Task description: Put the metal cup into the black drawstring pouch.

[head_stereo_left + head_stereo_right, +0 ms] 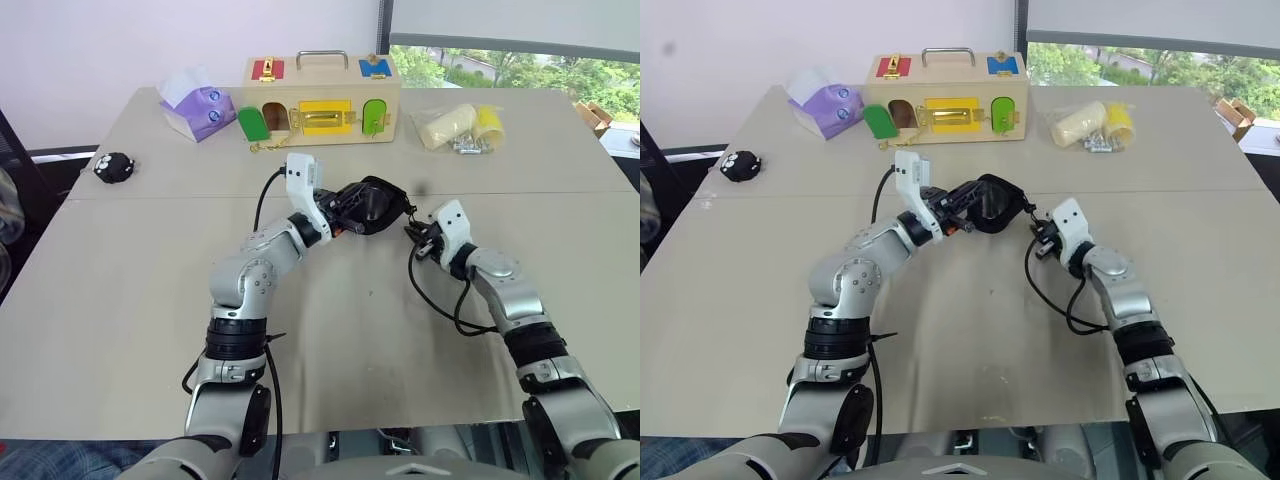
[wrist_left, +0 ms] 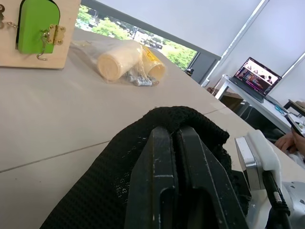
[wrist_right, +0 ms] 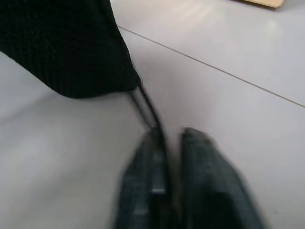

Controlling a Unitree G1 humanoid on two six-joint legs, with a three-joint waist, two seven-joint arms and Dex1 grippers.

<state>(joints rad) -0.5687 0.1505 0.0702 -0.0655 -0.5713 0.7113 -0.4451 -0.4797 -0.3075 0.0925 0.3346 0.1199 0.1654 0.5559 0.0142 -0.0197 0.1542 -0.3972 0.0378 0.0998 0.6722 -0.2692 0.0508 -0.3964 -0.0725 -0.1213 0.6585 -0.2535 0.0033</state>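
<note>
My left gripper [image 1: 352, 213] is shut on the black drawstring pouch [image 1: 378, 203] and holds it just above the middle of the table. In the left wrist view its fingers [image 2: 164, 171] pinch the black fabric [image 2: 109, 181]. The pouch's thin cord [image 3: 145, 102] hangs from its corner and runs between the fingers of my right gripper [image 1: 418, 238], which is shut on it just to the right of the pouch. The metal cup is hidden from view.
A wooden latch box [image 1: 322, 100] stands at the back of the table [image 1: 120, 300]. A purple tissue box [image 1: 195, 108] sits to its left and a plastic bag with cups [image 1: 455, 125] to its right. A black fuzzy ball [image 1: 114, 166] lies far left.
</note>
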